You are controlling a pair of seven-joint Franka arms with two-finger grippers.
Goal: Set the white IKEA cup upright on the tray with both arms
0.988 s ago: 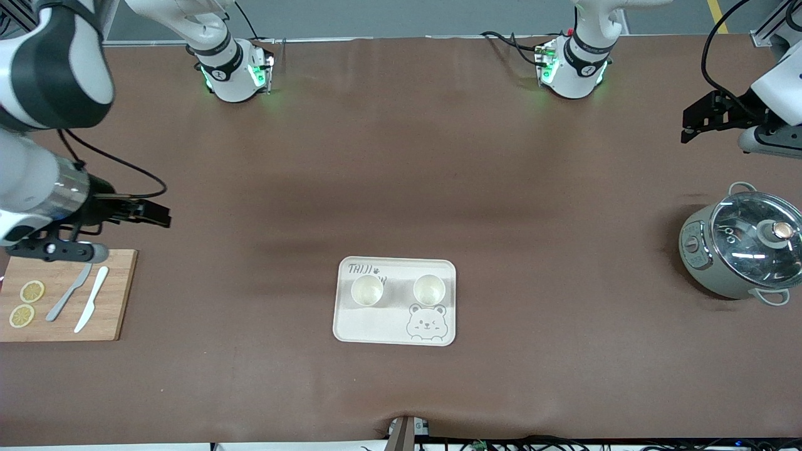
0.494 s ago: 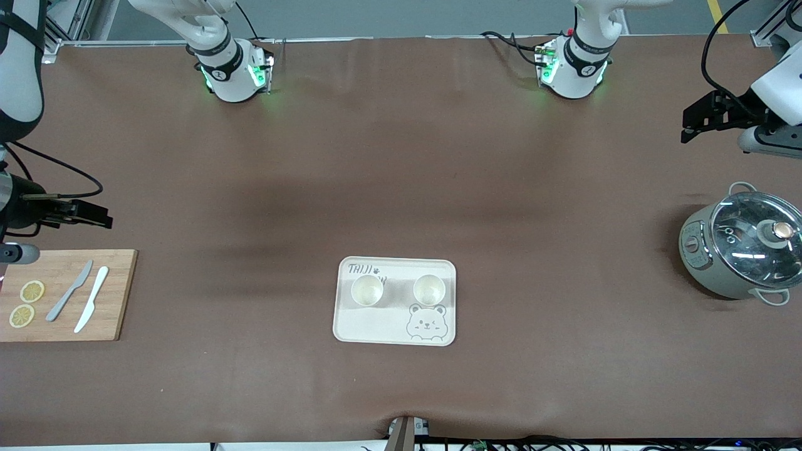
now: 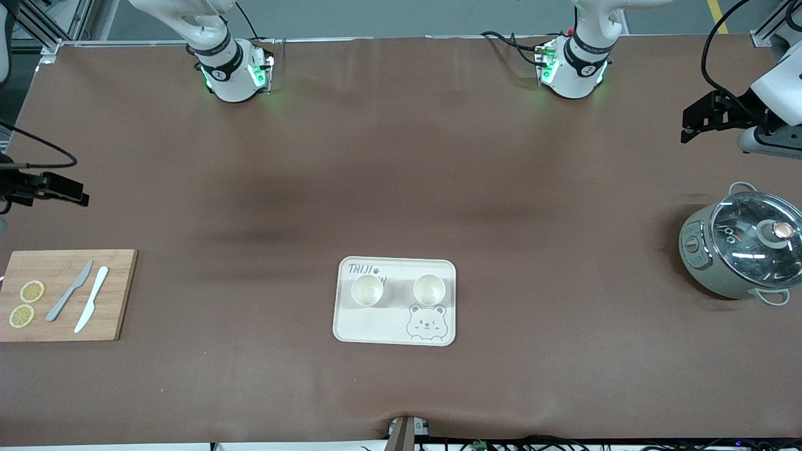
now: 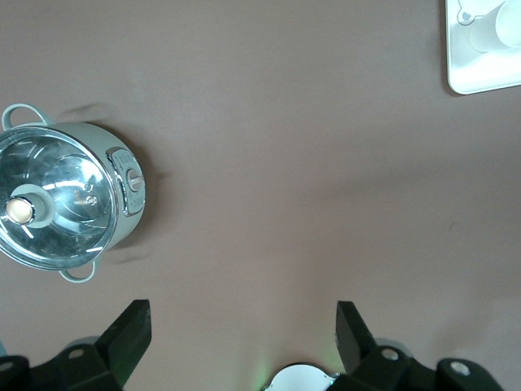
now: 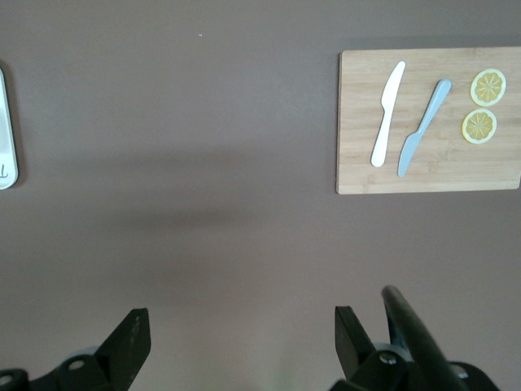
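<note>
Both pairs of black fingers stand spread wide with nothing between them: the left gripper (image 4: 243, 326) hangs over bare brown tabletop (image 3: 401, 188) near the grey-green lidded cooking pot (image 3: 739, 249), and the right gripper (image 5: 242, 330) hangs over bare tabletop near the rectangular wooden cutting board (image 3: 119, 294). In the front view, the flat cream-white rectangular tray with rounded corners (image 3: 376, 329) lies nearest the camera, at about 6 o'clock from the table's middle, its grey cartoon bear face (image 3: 426, 322) at the corner nearest the camera toward the left arm's end. Two small white round cups (image 3: 367, 290) (image 3: 429, 289) stand upright on the tray, side by side and apart, farther from the camera than the bear. The board lies at roughly 8 o'clock, carrying a grey knife (image 3: 69, 291), a white knife (image 3: 91, 299) and two round yellow lemon slices (image 3: 26, 304). The pot, with its glass lid (image 3: 755, 239), sits at about 3 o'clock. Farther off, the left gripper shows at 2 o'clock and the right gripper at 9 o'clock. Both arm bases (image 3: 232, 75) (image 3: 573, 72) stand at the table's farthest edge.
</note>
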